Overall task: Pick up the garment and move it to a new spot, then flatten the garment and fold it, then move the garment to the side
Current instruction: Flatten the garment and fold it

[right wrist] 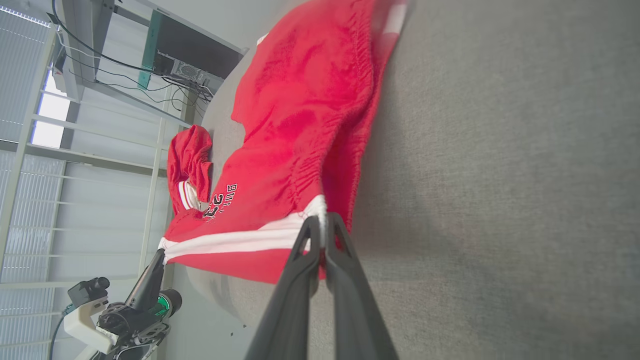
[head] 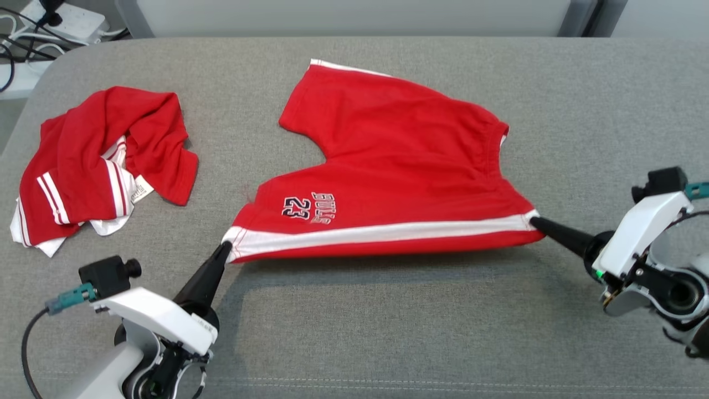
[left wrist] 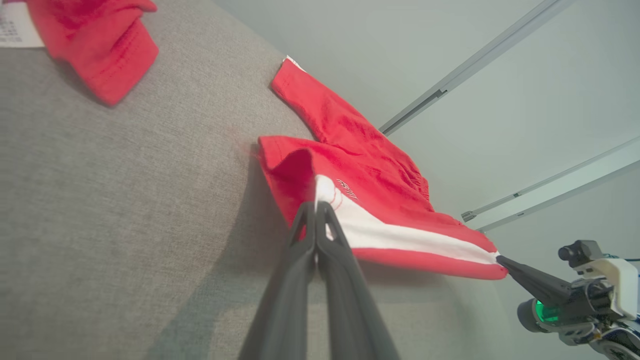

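Note:
Red shorts (head: 388, 160) with a white side stripe and a "BULLS 23" print lie spread across the middle of the grey surface, their near edge lifted and stretched taut. My left gripper (head: 224, 247) is shut on the leg-hem corner of the shorts (left wrist: 380, 200) at the stripe's left end, with my left gripper (left wrist: 316, 204) pinching white fabric. At the waistband corner, my right gripper (head: 534, 221) is shut on the stripe's right end. In the right wrist view my right gripper (right wrist: 322, 217) clamps the shorts (right wrist: 295, 125) by the elastic waistband.
A second red garment (head: 94, 160) with white stripes lies crumpled at the left of the grey surface (head: 388, 327). Cables and a power strip (head: 66, 19) sit beyond the back left corner. The near strip of the surface lies bare.

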### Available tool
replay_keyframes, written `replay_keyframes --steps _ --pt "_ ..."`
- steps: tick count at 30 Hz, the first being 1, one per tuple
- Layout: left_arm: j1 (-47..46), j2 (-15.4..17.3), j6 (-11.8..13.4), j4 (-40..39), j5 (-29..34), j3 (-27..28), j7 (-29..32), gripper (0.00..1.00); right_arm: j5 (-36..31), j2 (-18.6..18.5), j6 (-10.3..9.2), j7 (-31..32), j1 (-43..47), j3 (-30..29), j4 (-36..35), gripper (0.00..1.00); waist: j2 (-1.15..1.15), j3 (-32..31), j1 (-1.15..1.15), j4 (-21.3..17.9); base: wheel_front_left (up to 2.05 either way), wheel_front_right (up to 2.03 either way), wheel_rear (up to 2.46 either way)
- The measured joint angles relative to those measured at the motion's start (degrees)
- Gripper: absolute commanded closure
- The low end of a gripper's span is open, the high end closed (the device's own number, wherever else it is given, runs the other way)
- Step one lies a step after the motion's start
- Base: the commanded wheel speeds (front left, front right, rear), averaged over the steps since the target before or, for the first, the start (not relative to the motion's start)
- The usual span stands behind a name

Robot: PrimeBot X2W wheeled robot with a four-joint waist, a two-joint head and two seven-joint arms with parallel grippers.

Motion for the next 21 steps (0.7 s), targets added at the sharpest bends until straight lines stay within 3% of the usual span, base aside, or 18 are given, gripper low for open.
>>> replay_keyframes --steps 11,13,17,18,19,20,21 --pt "2.5 -1.58 0.0 3.99 -0.76 -2.0 -0.16 1.0 -1.53 2.26 0.0 -0.45 5.94 -0.62 0.14 1.0 0.0 -3.41 0.0 -0.95 0.0 0.0 0.0" --pt "2.5 -1.79 0.0 4.36 -0.79 -2.07 -0.2 1.0 -1.68 2.46 0.0 -0.45 6.27 -0.69 0.18 0.85 0.0 -3.61 0.0 -1.05 0.0 0.0 0.0" --pt "2.58 -2.61 0.0 5.23 -0.82 -2.71 -0.32 1.0 -3.26 2.82 0.0 -0.45 7.56 -0.85 0.2 0.84 0.0 -4.17 0.0 -1.29 0.0 0.0 0.0" --pt "2.64 -2.87 0.0 5.42 -0.82 -2.86 -0.32 1.0 -3.58 2.93 0.0 -0.46 7.93 -0.96 0.23 0.77 0.0 -4.25 0.0 -1.3 0.0 0.0 0.0" --pt "2.77 -3.05 0.0 5.71 -0.82 -3.03 -0.32 0.96 -3.88 3.07 0.0 -0.51 8.22 -1.02 0.25 0.6 0.0 -4.34 0.0 -1.29 0.0 0.0 0.0" --pt "2.98 -3.11 0.0 6.15 -0.81 -3.23 -0.32 0.66 -4.37 3.22 0.0 -0.6 8.47 -1.12 0.31 0.53 0.0 -4.42 0.0 -1.27 0.0 0.0 0.0" --pt "3.27 -3.1 0.0 6.86 -0.78 -3.34 -0.33 0.04 -4.99 3.42 0.0 -1.19 8.68 -1.21 0.44 0.0 0.0 -4.49 0.0 -1.25 0.0 0.0 0.0"
